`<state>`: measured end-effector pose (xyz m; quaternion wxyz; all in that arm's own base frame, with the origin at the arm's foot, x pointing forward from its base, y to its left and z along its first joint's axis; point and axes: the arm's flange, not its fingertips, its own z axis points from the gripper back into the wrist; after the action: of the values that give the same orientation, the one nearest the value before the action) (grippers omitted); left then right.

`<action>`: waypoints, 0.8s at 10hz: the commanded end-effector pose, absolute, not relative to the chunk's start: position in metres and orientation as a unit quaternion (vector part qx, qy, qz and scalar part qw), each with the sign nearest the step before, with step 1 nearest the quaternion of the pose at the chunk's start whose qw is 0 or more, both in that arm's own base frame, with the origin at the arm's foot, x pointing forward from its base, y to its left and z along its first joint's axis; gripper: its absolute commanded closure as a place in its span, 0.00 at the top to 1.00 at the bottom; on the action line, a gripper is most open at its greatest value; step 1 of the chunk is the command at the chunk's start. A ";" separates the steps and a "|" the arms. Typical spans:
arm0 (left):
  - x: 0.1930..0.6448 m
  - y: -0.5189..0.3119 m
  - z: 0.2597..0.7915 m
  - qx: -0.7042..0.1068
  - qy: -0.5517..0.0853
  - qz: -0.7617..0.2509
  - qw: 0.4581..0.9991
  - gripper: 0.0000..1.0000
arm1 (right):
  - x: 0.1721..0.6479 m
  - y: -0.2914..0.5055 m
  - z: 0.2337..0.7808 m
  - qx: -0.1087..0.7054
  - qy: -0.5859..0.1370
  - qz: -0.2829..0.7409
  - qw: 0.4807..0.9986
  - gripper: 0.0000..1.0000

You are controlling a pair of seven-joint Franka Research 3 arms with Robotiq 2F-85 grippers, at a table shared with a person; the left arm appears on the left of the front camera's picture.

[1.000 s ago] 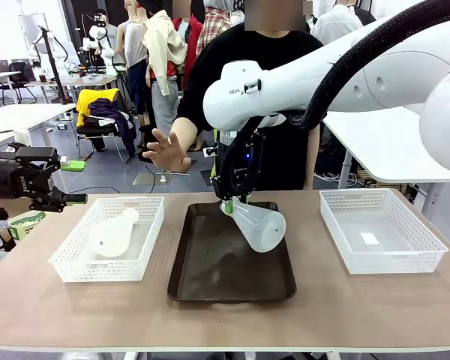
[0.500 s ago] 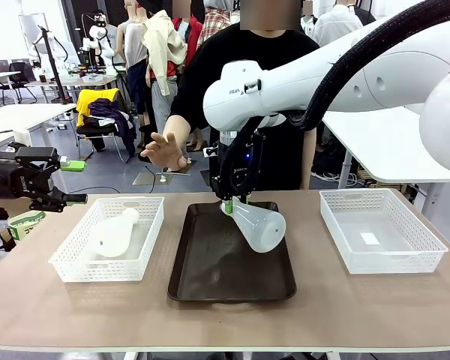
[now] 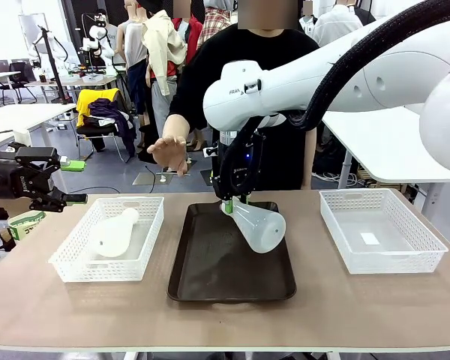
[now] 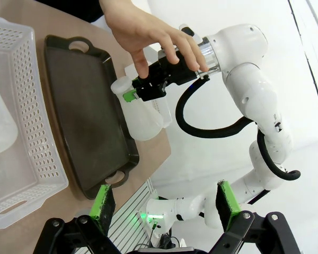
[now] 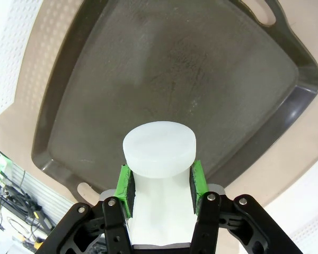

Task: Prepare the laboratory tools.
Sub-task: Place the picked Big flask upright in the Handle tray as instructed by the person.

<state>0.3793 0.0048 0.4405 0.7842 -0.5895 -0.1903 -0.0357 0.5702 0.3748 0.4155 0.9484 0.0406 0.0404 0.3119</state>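
One frosted conical flask [image 3: 259,225] hangs tilted over the dark brown tray [image 3: 210,285], base toward the robot's side. My right gripper [image 3: 226,204] is shut on its neck. From the right wrist, the flask [image 5: 159,153] sits between the green pads of the right gripper [image 5: 160,182], with the tray [image 5: 201,69] below. A second flask [image 3: 112,234] lies on its side in the left white basket [image 3: 97,271]. My left gripper [image 3: 73,181] hovers open beyond the table's left edge, holding nothing. Its own view shows the left gripper [image 4: 164,203], the held flask [image 4: 140,114] and the basket flask [image 4: 0,127].
A person stands at the far side with one hand [image 3: 169,154] raised, palm down, above the tray's far left corner. That hand [image 4: 148,37] is to the left of the right gripper [image 4: 130,95]. Another white mesh basket [image 3: 394,262] stands at the right.
The person's raised hand has drifted slightly right and its fingers have drawn together. Both arms and the held flask have stayed put.
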 end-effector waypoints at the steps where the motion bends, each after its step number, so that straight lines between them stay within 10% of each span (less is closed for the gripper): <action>1: 0.379 0.005 0.439 -0.598 -0.201 -0.040 0.775 1.00 | 0.571 0.372 0.419 0.040 0.038 0.311 0.949 0.00; 8: 0.379 0.005 0.439 -0.598 -0.201 -0.040 0.775 1.00 | 0.571 0.372 0.419 0.040 0.038 0.311 0.949 0.00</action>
<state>0.3793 0.0048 0.4405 0.7842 -0.5896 -0.1904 -0.0357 0.5702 0.3748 0.4156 0.9484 0.0406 0.0404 0.3119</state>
